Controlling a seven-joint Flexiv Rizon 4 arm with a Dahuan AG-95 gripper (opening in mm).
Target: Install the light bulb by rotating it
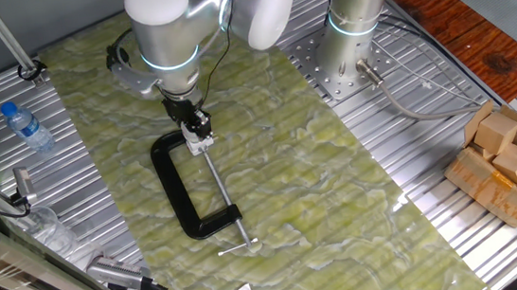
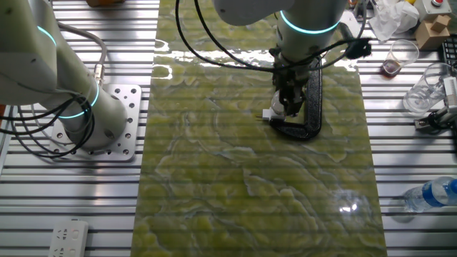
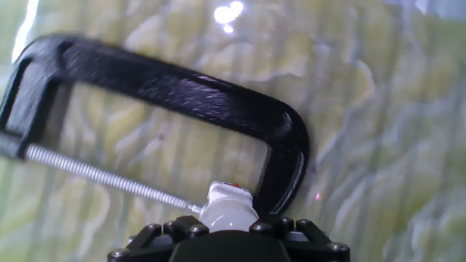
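Observation:
The light bulb, small and white with an orange mark at its far end, sits between my fingers at the bottom of the hand view. My gripper is shut on it. The bulb's tip lies against the inner corner of the black C-clamp, just beside the end of the clamp's steel screw. From one fixed view my gripper points down at the clamp's upper jaw, with the bulb white at its tip. The other fixed view shows the bulb beside the clamp.
A second arm's base stands on the metal table at the back. A box of wooden blocks is at the right. A water bottle lies at the left. Plastic cups stand beside the mat.

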